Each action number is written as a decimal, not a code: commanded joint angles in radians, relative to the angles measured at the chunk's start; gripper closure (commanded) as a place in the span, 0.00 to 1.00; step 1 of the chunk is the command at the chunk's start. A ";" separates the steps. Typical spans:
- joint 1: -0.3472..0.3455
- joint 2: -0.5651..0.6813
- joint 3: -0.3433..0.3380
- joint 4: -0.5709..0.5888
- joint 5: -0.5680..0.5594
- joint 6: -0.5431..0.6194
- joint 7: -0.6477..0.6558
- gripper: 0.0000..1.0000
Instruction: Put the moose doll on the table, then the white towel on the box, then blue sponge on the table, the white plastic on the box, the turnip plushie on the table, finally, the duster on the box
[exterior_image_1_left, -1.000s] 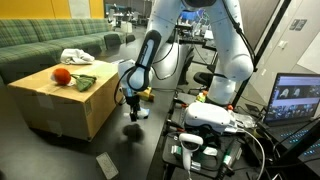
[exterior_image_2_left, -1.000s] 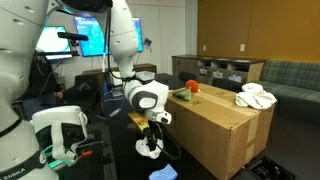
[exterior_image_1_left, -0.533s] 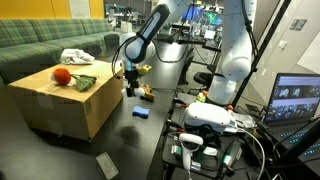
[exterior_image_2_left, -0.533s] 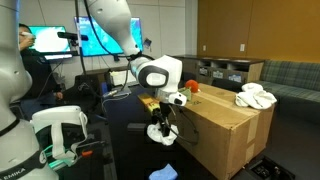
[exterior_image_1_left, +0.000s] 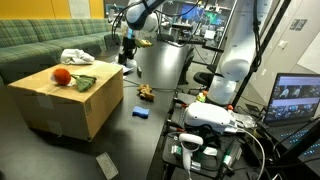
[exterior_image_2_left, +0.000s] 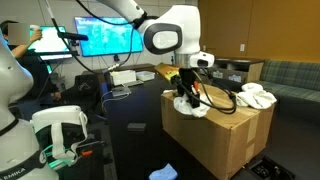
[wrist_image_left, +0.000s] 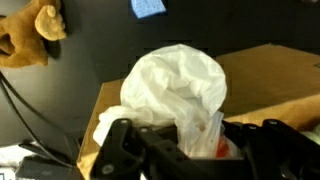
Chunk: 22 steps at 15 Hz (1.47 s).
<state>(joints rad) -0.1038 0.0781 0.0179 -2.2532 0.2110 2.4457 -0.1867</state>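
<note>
Dark table (exterior_image_1_left: 125, 140) lies beside the box (exterior_image_1_left: 60, 105). Gripper (exterior_image_2_left: 186, 97) pinches the white plastic (wrist_image_left: 178, 85) over the box's edge; released early, it could slip off.

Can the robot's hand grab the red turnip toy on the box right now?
Probably not yet. The gripper is shut on the white plastic, so it is full. The turnip plushie lies on top of the box with nothing over it, so the way looks free once the plastic goes.
</note>
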 joint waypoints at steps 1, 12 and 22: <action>0.023 0.057 -0.012 0.130 0.020 0.031 0.015 1.00; 0.058 0.411 0.033 0.543 -0.023 -0.035 0.037 1.00; 0.072 0.499 0.033 0.684 -0.063 -0.262 0.055 0.84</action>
<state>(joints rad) -0.0407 0.5517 0.0492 -1.6351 0.1700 2.2443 -0.1565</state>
